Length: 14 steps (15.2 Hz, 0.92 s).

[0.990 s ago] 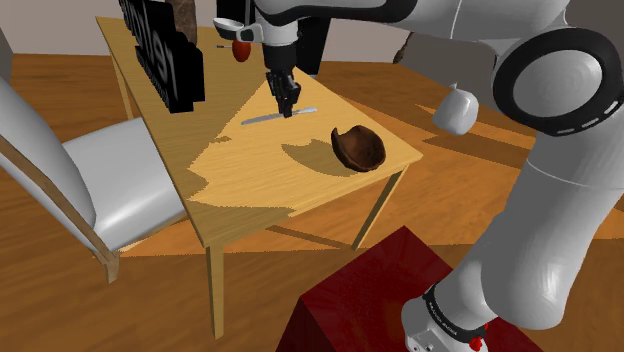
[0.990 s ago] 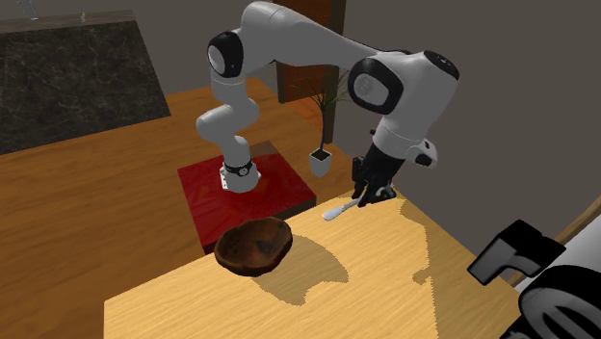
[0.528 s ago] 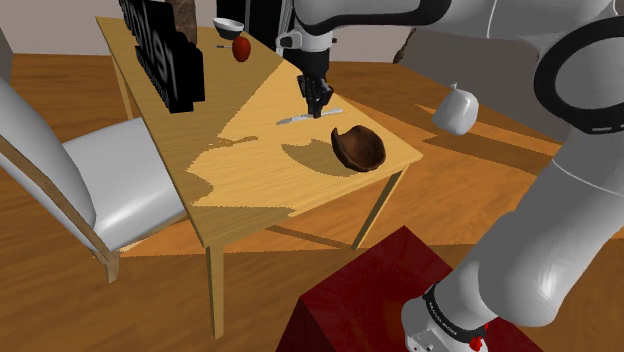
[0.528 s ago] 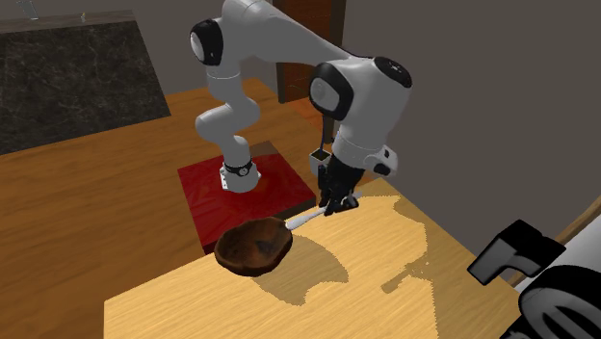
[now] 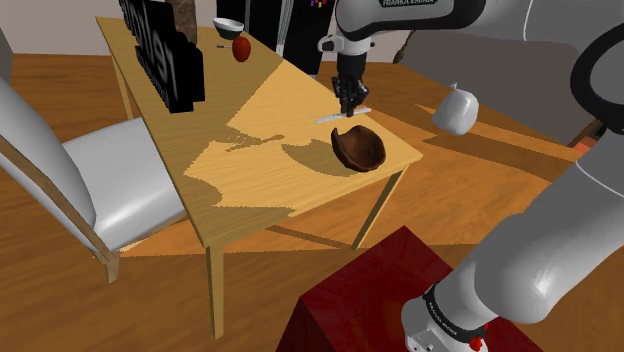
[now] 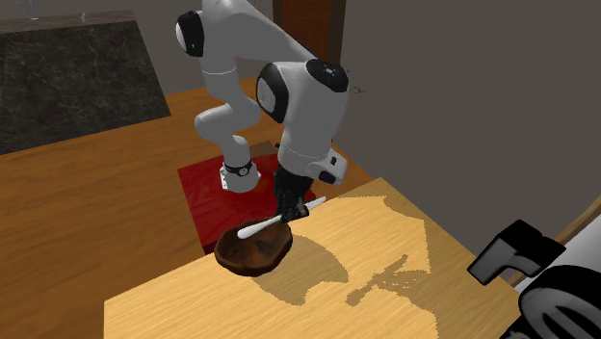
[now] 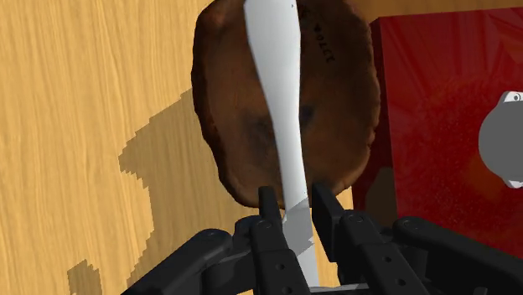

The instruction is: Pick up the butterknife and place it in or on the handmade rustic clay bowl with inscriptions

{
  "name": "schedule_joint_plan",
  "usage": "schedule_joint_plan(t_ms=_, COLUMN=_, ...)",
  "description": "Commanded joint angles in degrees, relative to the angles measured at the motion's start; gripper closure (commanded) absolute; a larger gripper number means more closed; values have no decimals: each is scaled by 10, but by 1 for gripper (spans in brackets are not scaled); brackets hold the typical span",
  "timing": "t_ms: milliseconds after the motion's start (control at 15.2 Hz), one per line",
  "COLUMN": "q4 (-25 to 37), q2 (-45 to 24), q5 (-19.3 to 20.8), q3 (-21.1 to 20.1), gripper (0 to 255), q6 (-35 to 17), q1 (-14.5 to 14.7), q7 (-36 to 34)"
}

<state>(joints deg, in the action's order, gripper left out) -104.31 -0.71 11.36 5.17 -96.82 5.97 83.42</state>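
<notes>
Above bowl [image 6: 241, 255] | pincer [image 6: 289, 214], gripping butterknife [image 6: 260, 227], arrived since earlier frame

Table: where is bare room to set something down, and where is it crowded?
Free: the near corner of the table, between the brown bowl and the edge by the chair. Crowded: the far end, with black lettering, red fruit and small bowl; and over the brown bowl, where the end effector holds the butterknife.

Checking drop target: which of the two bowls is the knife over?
The brown bowl, right below the knife in the gripper. The small pale bowl sits far off beside the red fruit.
</notes>
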Motion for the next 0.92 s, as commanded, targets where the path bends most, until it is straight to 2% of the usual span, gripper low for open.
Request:
schedule_joint_plan(t_ms=0, q4=-19, q2=16, q5=5, q3=12, gripper=255, q6=-8, q1=-13, q7=24)
schedule_joint_plan(t_ms=264, q4=-40, q2=35, q5=16, q3=41, gripper=255, q6=-21, q1=-39, q7=75)
schedule_joint_plan(t_ms=858, q4=-97, q2=24, q5=18, q3=43, gripper=255, q6=-88, q1=-41, q7=63)
